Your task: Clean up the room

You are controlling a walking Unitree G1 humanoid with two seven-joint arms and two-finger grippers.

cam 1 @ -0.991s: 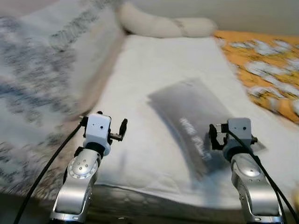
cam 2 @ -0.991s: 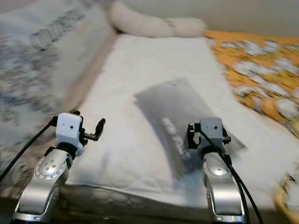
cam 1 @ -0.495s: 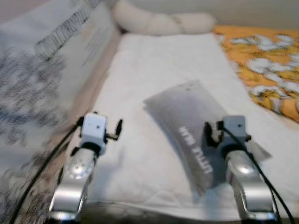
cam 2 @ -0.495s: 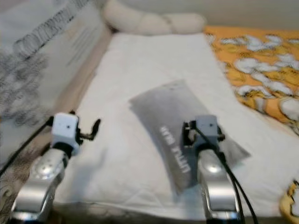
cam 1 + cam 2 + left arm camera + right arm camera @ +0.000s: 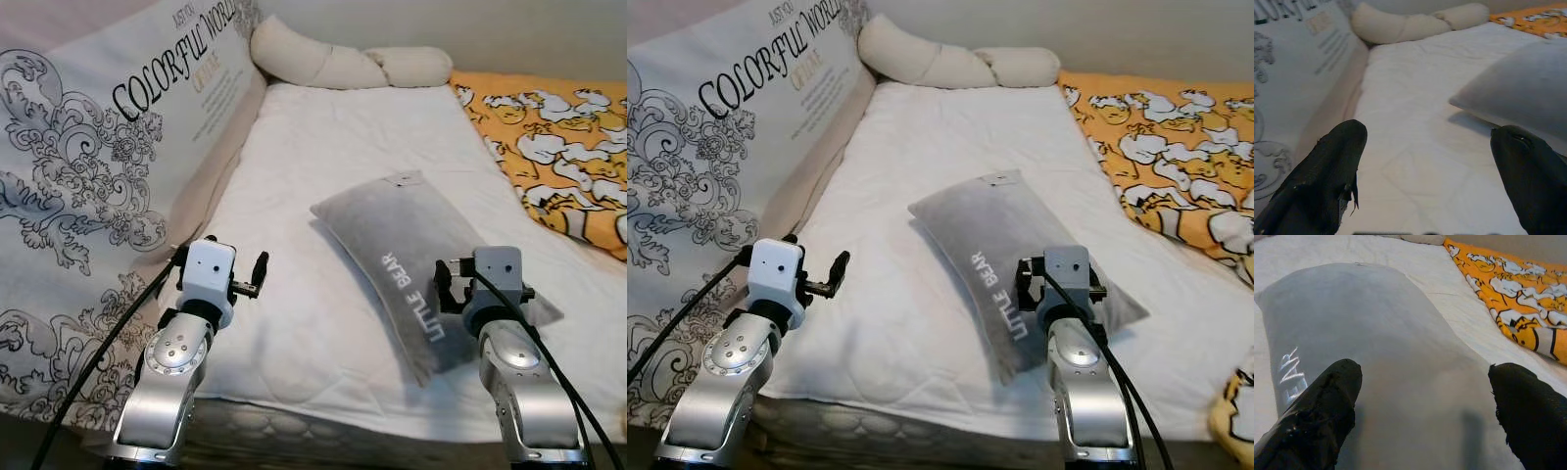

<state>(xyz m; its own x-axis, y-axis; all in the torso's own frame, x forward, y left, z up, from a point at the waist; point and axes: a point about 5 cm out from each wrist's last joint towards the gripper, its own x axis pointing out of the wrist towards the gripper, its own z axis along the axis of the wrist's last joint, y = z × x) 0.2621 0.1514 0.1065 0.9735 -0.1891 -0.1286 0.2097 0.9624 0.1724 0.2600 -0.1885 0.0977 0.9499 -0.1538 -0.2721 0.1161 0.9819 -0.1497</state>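
Blur gone, view now steady before bed (image 5: 323, 147); both end effectors, left (image 5: 1425, 181) and right (image 5: 1420, 411), released, right poised over grey pillow (image 5: 421, 250), probably next to grasp.

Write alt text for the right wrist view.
The right pincer is open above a grey pillow with white lettering, lying on a white bed. An orange blanket with a cartoon print lies beyond it.
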